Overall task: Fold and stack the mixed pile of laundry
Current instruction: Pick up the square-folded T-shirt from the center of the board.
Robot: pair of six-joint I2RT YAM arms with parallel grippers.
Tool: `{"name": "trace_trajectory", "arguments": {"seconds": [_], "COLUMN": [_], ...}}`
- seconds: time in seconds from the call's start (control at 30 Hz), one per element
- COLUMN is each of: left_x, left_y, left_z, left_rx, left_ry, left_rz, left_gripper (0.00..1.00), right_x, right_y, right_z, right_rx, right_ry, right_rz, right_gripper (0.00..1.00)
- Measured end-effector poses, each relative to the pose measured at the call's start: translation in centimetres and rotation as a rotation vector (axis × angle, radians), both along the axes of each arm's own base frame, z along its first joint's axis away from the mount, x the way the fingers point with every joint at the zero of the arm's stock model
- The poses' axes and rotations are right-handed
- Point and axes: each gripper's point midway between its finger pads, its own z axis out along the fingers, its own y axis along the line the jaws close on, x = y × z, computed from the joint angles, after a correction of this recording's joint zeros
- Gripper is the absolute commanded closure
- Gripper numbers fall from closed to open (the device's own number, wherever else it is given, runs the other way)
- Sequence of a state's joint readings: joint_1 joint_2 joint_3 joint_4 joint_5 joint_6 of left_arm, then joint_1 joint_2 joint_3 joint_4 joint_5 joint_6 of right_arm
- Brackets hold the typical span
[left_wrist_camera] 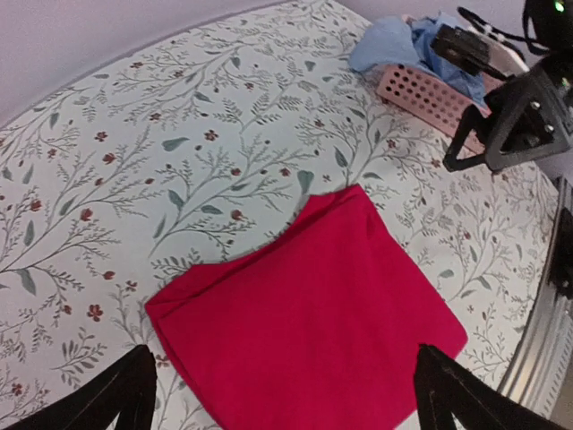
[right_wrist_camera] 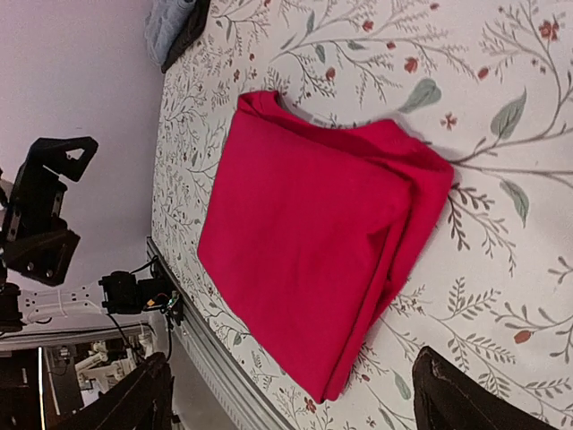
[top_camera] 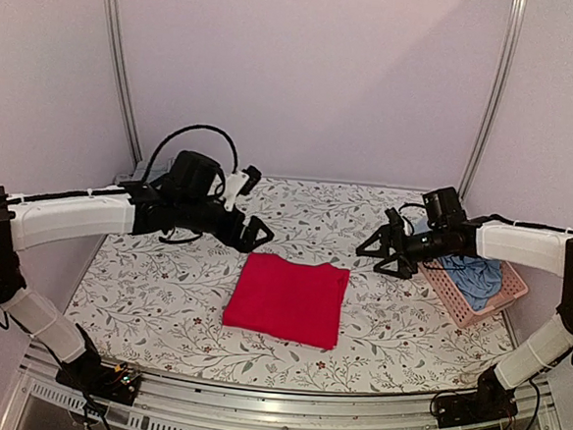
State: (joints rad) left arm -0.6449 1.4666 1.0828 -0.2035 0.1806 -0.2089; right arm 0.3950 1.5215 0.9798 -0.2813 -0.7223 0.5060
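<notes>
- My left claw (top_camera: 256, 235) hangs above the far left corner of the red garment (top_camera: 286, 300), jaws spread wide with nothing in them.
- My right claw (top_camera: 374, 256) hovers just beside the basket (top_camera: 513, 288), jaws also apart and empty.
- The red garment lies folded into a rough square, flat on the tablecloth (top_camera: 154, 284) mid-table, between the two claws.
- The blue shirt (top_camera: 481, 276) sits crumpled in the basket at the right edge, with some cloth spilling over the rim.
- I judge both to be light, limp cloth that sags from a single pinch and unfolds easily.
- If I move the red one, I would pinch through all layers at two corners.
- For the shirt, I would pinch a raised fold on top, lift it clear, then find the collar or shoulders.
</notes>
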Motion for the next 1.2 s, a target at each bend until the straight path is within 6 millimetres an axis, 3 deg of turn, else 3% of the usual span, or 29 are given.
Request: {"name": "trace_trajectory", "arguments": {"seconds": [0.1,0.27,0.47,0.6,0.77,0.93,1.07,1.2], "left_x": [-5.8,-14.1,-18.6,-19.6,-19.2,-18.4,-17.8,-17.1], "left_y": [-5.7,-11.7,-15.4,-16.3,-16.6,-17.6,-18.6,-19.0], "left_z": [-3.5,-6.9,-13.1,-16.9,-18.5,-18.6,-17.4,-16.7], "left_rx": [0.135,0.247,0.364,0.424,0.45,0.451,0.415,0.375], "left_ry": [-0.019,-0.128,-0.206,-0.195,-0.206,-0.237,-0.265,-0.265], "left_rz": [-0.214,-0.553,-0.815,-0.902,-0.91,-0.895,-0.867,-0.839], "left_gripper": [0.0,0.16,0.53,0.61,0.72,1.0,1.0,1.0], "right_x": [-3.1,-5.0,-5.9,-6.4,-7.1,-7.8,-8.1,-8.2], "right_y": [-0.4,-0.4,-0.6,-0.5,-0.2,0.2,0.4,1.1], "right_z": [-3.8,-5.6,-6.9,-7.4,-7.9,-9.3,-10.9,-10.9], "right_rx": [0.004,0.022,0.044,0.055,0.054,0.046,0.035,0.069], "right_ry": [0.17,0.275,0.341,0.369,0.395,0.442,0.5,0.522], "right_rz": [-0.016,-0.037,-0.074,-0.091,-0.088,-0.085,-0.094,-0.071], "right_gripper": [0.11,0.14,0.15,0.15,0.15,0.14,0.11,0.09]}}
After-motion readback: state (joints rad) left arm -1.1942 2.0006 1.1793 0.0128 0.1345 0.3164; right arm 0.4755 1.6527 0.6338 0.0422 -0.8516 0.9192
